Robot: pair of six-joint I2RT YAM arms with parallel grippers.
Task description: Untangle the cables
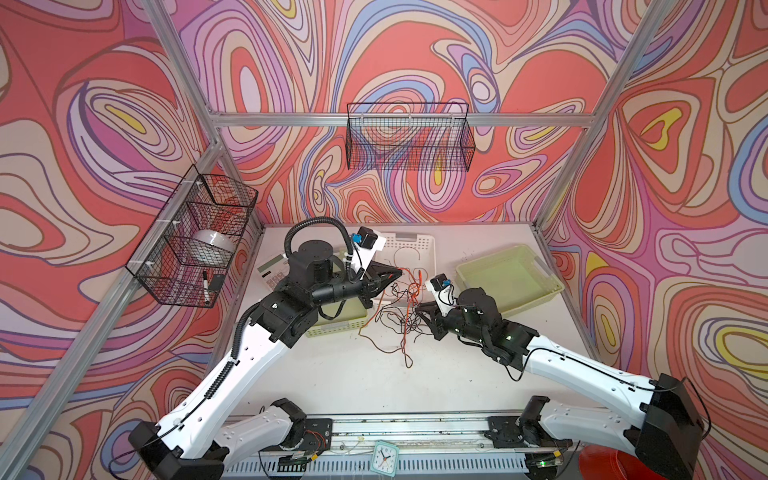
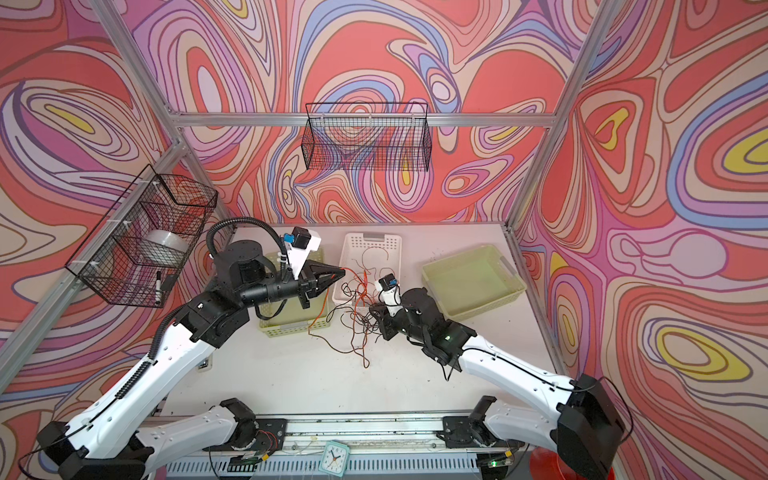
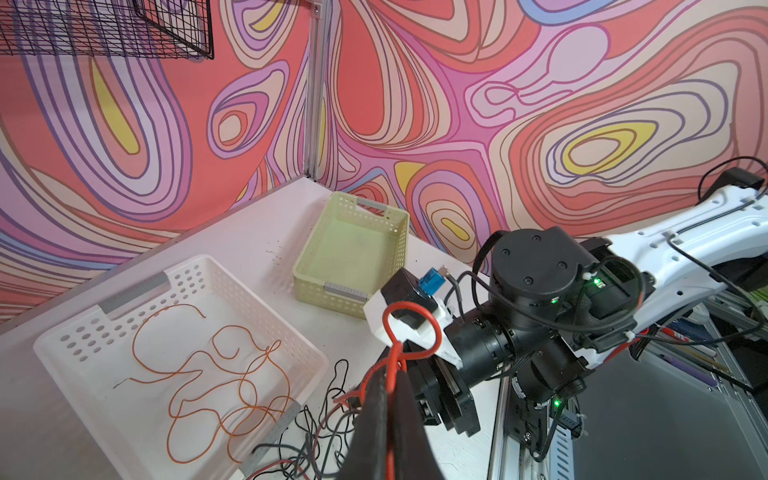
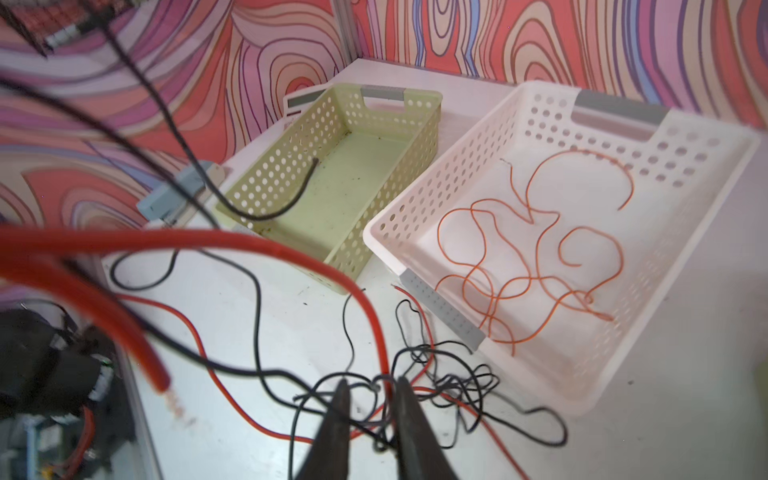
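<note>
Left wrist view: left pincer (image 3: 395, 353) clenched on a red cable (image 3: 411, 306). Right pincer (image 4: 371, 384) straddles tangled cables (image 4: 453, 380) well above the tabletop (image 4: 291, 328) beside the white basket (image 4: 673, 257), jaws slightly apart; grip unclear.

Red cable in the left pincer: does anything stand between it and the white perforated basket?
Nothing solid, but the red cable, gripped by the left pincer, hangs into tangled black wires beside the white perforated basket.

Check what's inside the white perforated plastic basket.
Only thin orange wire, loosely looped on the floor of the white perforated plastic basket. One strand or several: cannot tell. Little of the floor is hidden.
</note>
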